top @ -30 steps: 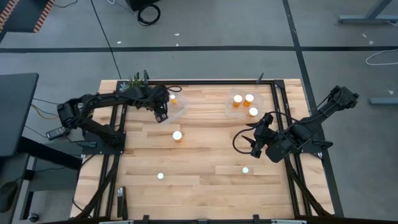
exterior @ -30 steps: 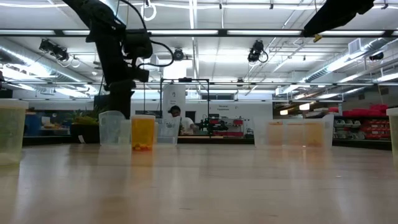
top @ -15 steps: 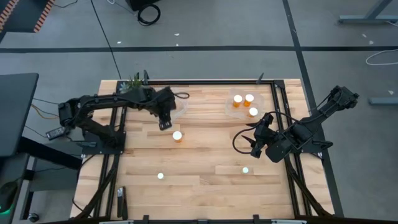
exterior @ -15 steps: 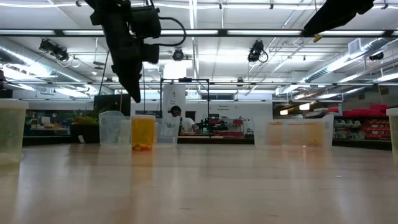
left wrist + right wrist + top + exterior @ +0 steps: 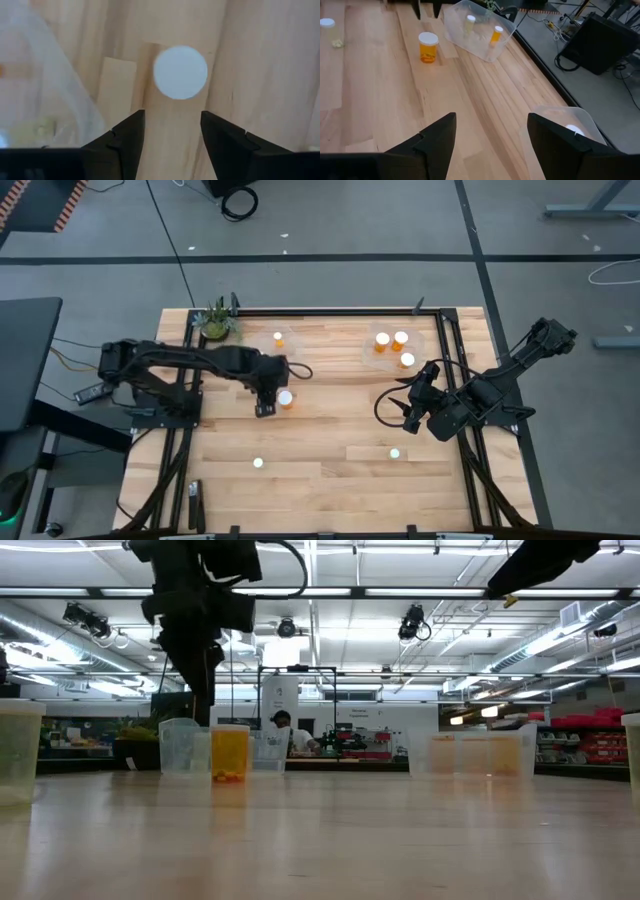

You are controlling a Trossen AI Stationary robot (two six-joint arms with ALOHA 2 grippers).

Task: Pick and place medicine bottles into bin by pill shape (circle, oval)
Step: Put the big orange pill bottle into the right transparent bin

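I get bright, even light from the ceiling strip lights [image 5: 400, 592] in the low view, with soft, short shadows on the table [image 5: 330, 460]. My left wrist view is blurred: the white cap [image 5: 180, 72] has hazy edges.

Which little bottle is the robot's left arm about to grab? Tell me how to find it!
Look at the middle of the wooden table, just in front of the clear tub on the left. One orange bottle with a white cap stands there alone, right beside the open left gripper. The other bottles sit inside tubs or nearer the front edge.
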